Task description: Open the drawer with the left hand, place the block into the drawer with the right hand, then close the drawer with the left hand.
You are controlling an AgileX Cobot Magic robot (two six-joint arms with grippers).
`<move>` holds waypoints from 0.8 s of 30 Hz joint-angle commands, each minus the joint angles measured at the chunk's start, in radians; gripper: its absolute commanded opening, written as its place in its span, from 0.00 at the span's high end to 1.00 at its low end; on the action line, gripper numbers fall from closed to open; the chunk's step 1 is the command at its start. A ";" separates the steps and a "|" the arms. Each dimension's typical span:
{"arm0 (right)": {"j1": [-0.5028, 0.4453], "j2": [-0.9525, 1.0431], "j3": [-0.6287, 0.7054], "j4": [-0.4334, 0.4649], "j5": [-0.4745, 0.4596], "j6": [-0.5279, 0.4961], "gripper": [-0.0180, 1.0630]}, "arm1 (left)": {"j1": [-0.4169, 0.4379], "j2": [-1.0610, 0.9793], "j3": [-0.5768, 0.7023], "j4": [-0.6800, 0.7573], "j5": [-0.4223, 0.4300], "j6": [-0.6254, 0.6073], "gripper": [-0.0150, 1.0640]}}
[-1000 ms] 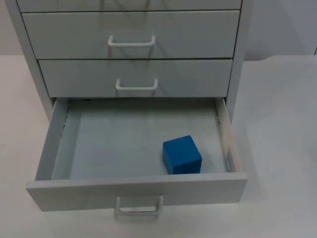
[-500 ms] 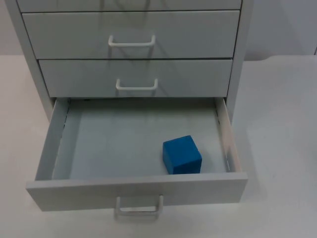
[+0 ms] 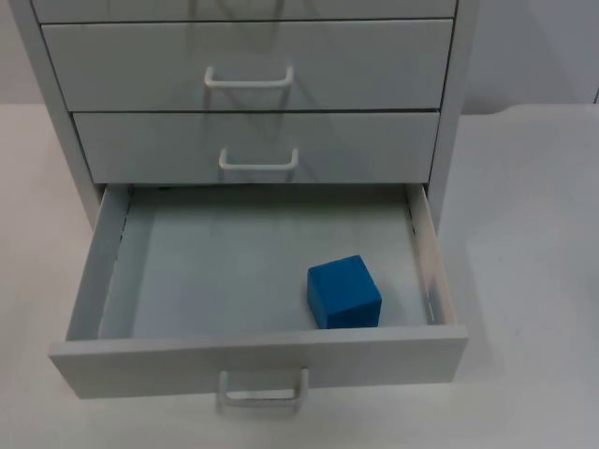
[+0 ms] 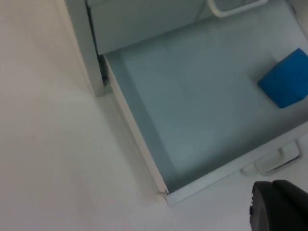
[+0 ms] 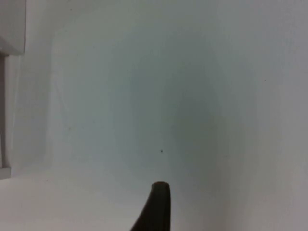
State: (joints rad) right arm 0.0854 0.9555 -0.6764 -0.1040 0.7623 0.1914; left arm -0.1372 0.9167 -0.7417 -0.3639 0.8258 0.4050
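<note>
Blue and matte, the block sits on the floor of the open bottom drawer, toward its front right corner, just behind the front panel and near the right wall; the left wrist view also catches it inside the drawer. With the block in and the drawer pulled out, the closing push looks like the step left. The drawer appears to be thin grey sheet metal on side rails, so it should be rigid and light and should slide with a steady push; the block will probably shift a little if the drawer is slammed, since it looks smooth and rests loose. The best place to act is the white loop handle centred on the front panel, or the flat panel itself, pressed near the middle so the drawer does not skew on its rails. Two shut drawers with similar handles stand above. The left gripper hangs off the drawer's front left corner, above the white table, with one dark fingertip visible; its fingers are shut. The right gripper waits facing a pale plain surface, and its opening cannot be judged. The handle's lower edge is in full view in the top view.
</note>
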 commanded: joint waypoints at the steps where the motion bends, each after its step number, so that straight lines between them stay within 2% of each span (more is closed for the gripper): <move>1: -0.005 -0.006 0.004 -0.006 -0.011 -0.005 0.27 | -0.057 0.025 -0.001 -0.010 -0.063 -0.008 0.99; 4: -0.005 -0.006 0.004 -0.002 -0.011 -0.005 0.27 | -0.135 0.056 -0.001 0.015 -0.099 -0.045 0.99; 7: -0.005 -0.006 0.004 -0.002 -0.011 -0.005 0.27 | -0.292 0.121 -0.001 0.141 -0.144 -0.161 0.99; 8: -0.005 -0.006 0.004 -0.002 -0.011 -0.005 0.27 | -0.292 0.121 -0.001 0.141 -0.144 -0.161 0.99; 13: -0.005 -0.006 0.004 -0.002 -0.005 -0.005 0.27 | -0.558 0.223 -0.001 0.630 -0.180 -0.593 0.99; 14: -0.005 -0.006 0.004 -0.002 -0.005 -0.005 0.27 | -0.558 0.223 -0.001 0.630 -0.180 -0.593 0.99; 17: -0.005 -0.006 0.004 -0.002 -0.003 -0.005 0.27 | -0.726 0.301 -0.001 0.948 -0.178 -0.862 0.99; 23: -0.005 -0.006 0.004 -0.002 -0.003 -0.005 0.27 | -0.889 0.451 -0.001 1.184 -0.178 -1.025 0.99; 24: -0.005 -0.006 0.004 -0.002 -0.003 -0.005 0.27 | -0.889 0.451 -0.001 1.184 -0.178 -1.025 0.99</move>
State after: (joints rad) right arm 0.0854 0.9555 -0.6764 -0.1040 0.7599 0.1914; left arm -0.9957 1.3364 -0.7417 0.7498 0.6593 -0.5666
